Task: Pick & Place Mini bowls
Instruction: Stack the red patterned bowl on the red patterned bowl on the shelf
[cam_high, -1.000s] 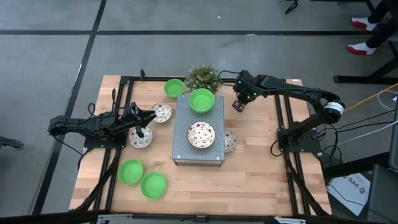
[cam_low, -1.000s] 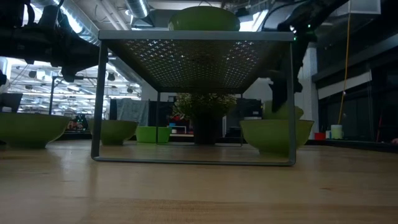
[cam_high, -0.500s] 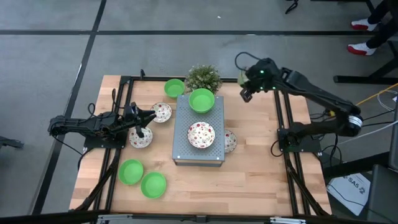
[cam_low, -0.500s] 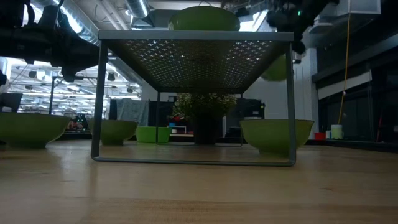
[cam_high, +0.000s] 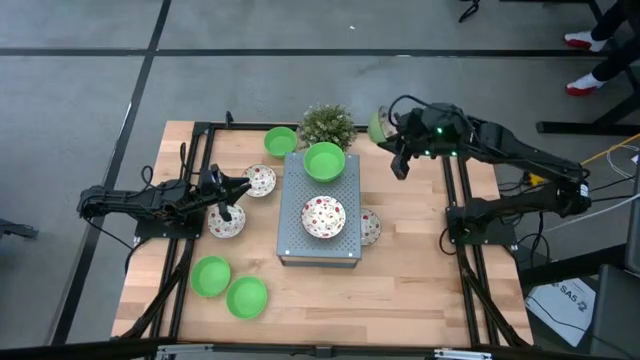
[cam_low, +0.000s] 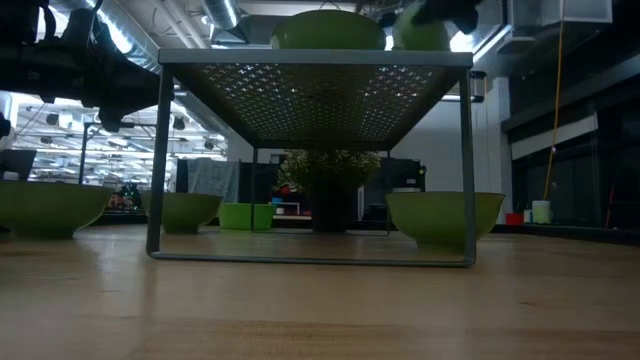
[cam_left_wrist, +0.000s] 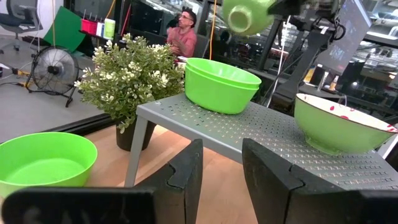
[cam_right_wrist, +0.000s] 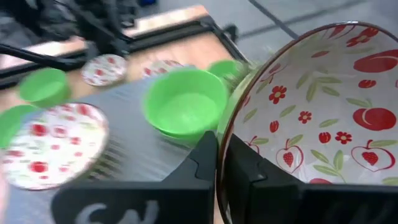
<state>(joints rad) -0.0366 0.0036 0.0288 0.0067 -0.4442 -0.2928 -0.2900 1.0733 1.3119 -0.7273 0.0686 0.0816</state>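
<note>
Jaws clamp a patterned bowl (cam_right_wrist: 311, 106) rim — right arm raised, out to the right of the rack (cam_high: 350, 195).

Far right bench (cam_high: 425, 215) area bare; open passage beside the metal rack (cam_high: 320, 215). Near edge also open, from the two green bowls (cam_high: 228, 286) across to the right side.

Rack top: green bowl stack (cam_high: 324, 161) at the far end, patterned bowl (cam_high: 323, 218) mid-deck; bare deck only at the near end. Another patterned bowl (cam_high: 369, 226) sits tight against the rack's right side.

Potted plant (cam_high: 327, 126) and a green bowl (cam_high: 280, 140) block the far edge behind the rack.

Left of rack: left gripper (cam_high: 240, 186) above two patterned bowls (cam_high: 260, 180), narrow gaps.

Right gripper (cam_high: 385, 128) holds a patterned bowl (cam_right_wrist: 311, 112) in its fingers, raised over the far edge just right of the plant.

Under the rack, low view shows clear space between the legs (cam_low: 155, 150).
</note>
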